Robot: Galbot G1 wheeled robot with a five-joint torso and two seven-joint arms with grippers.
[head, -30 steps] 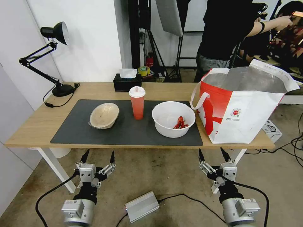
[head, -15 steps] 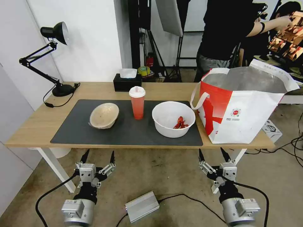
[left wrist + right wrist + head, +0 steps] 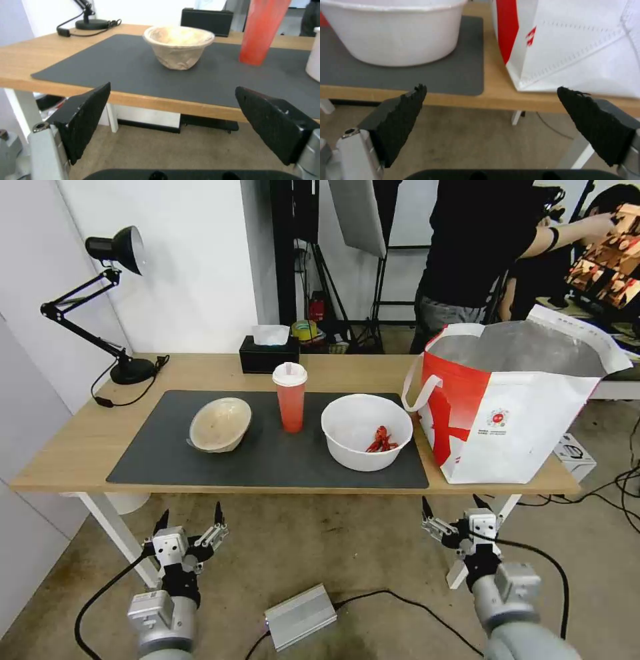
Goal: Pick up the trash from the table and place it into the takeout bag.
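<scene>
On the table [image 3: 80, 447], a dark grey mat [image 3: 267, 460] carries the trash: a beige paper-like bowl [image 3: 220, 425] [image 3: 179, 50] at the left, an orange-red cup with a white lid [image 3: 290, 397] [image 3: 263, 32] in the middle, and a white bowl with red scraps [image 3: 367, 430] [image 3: 396, 32] at the right. The takeout bag [image 3: 513, 400] [image 3: 580, 45] stands open at the table's right end. My left gripper [image 3: 190, 517] [image 3: 172, 87] hangs open below the front edge, facing the beige bowl. Also open and below the edge, my right gripper [image 3: 452, 507] [image 3: 490, 88] faces the gap between white bowl and bag.
A black desk lamp [image 3: 113, 300] stands at the back left and a black tissue box [image 3: 269, 355] at the back middle. On the floor lie a silver box [image 3: 300, 617] and cables. White table legs [image 3: 117, 533] stand near both grippers. A person stands behind the bag.
The left gripper has drawn back and slightly leftward below the table edge. The right forearm has swung, its gripper staying near the same spot. The things on the table have not moved.
</scene>
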